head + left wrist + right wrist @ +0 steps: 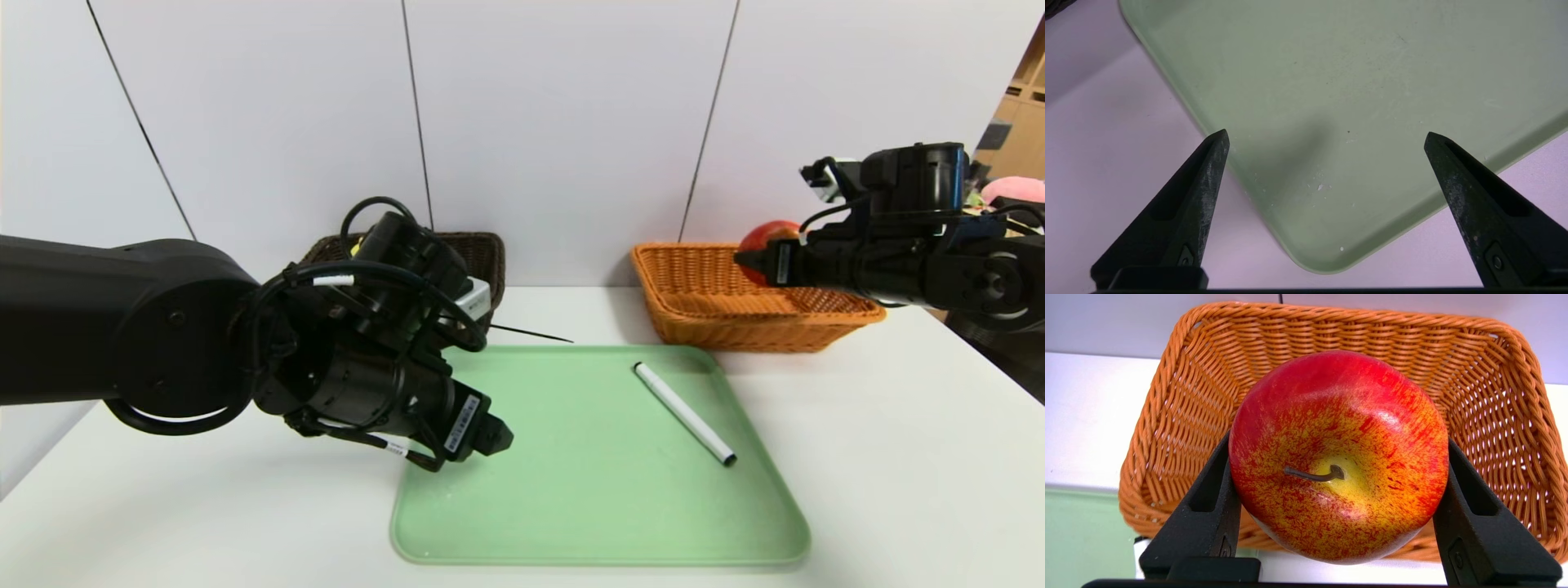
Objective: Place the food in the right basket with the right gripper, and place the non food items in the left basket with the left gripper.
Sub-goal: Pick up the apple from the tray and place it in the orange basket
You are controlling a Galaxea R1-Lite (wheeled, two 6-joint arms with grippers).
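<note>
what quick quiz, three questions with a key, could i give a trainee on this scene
1. Which gripper holds the apple: left or right?
2. True or false: the marker lies on the green tray.
3. Fill in: the left gripper is ____ (open or shut) over the tray.

Key: 1. right; 2. true; 3. open
</note>
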